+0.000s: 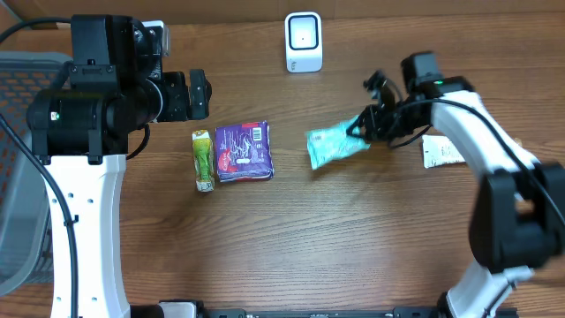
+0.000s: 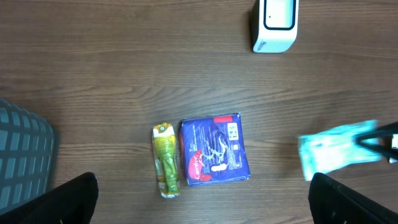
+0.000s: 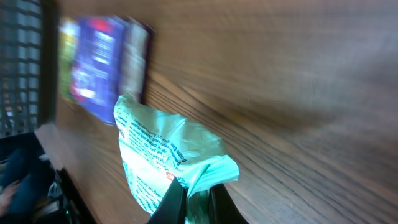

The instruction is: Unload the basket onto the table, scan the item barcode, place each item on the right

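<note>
The item, a teal plastic packet (image 1: 335, 146), lies right of the table's centre, and my right gripper (image 1: 365, 125) is shut on its right end. The right wrist view shows both fingers pinching the crumpled edge of the teal packet (image 3: 161, 155) at the gripper (image 3: 193, 190). I cannot tell whether the packet still touches the wood. The white scanner (image 1: 303, 41) stands upright at the back centre, apart from the packet. My left gripper (image 1: 196, 94) hovers open over the table's left side, holding nothing. In its view the gripper (image 2: 204, 196) frames the green snack bar and the purple packet (image 2: 336, 149).
A green snack bar (image 1: 203, 159) and a purple packet (image 1: 244, 151) lie side by side left of centre. A white packet (image 1: 440, 152) lies under the right arm. A grey mesh basket (image 1: 22, 177) stands at the left edge.
</note>
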Action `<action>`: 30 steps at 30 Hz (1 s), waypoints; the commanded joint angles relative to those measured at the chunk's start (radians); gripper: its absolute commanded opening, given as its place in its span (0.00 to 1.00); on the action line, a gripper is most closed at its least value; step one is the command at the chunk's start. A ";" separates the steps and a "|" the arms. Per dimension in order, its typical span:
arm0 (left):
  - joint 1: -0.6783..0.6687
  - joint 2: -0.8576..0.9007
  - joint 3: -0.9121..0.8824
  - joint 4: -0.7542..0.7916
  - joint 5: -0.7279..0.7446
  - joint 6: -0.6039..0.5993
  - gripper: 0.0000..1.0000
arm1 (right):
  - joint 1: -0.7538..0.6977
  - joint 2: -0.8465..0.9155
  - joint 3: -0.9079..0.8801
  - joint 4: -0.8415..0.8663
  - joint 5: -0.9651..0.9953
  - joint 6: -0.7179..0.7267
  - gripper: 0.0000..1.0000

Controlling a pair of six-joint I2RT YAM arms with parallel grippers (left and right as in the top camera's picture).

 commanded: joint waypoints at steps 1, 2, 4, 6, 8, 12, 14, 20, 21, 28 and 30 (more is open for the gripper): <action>-0.002 0.008 0.010 0.001 0.000 0.008 1.00 | 0.005 -0.150 0.032 0.016 -0.007 0.039 0.04; -0.002 0.008 0.010 0.001 0.000 0.008 1.00 | 0.002 -0.176 0.032 0.020 -0.011 0.079 0.04; -0.002 0.008 0.010 0.001 0.000 0.008 0.99 | -0.006 -0.222 0.032 0.017 -0.011 0.121 0.04; -0.002 0.008 0.010 0.001 0.000 0.008 0.99 | -0.013 -0.262 0.032 0.009 -0.010 0.120 0.04; -0.002 0.008 0.010 0.001 0.000 0.008 1.00 | -0.014 -0.296 0.032 0.001 0.008 0.120 0.04; -0.002 0.008 0.010 0.001 0.000 0.008 1.00 | -0.014 -0.349 0.032 -0.013 0.043 0.121 0.04; -0.002 0.008 0.010 0.001 0.000 0.008 0.99 | -0.014 -0.358 0.032 -0.015 0.043 0.121 0.04; -0.002 0.008 0.010 0.001 0.000 0.008 1.00 | -0.014 -0.361 0.032 -0.025 0.043 0.120 0.04; -0.002 0.008 0.010 0.001 0.000 0.008 1.00 | -0.013 -0.361 0.032 -0.024 0.043 0.120 0.04; -0.002 0.008 0.010 0.001 0.000 0.008 1.00 | -0.012 -0.360 0.047 -0.069 0.225 0.226 0.04; -0.002 0.008 0.010 0.001 0.000 0.008 1.00 | -0.012 -0.357 0.083 -0.098 0.283 0.240 0.04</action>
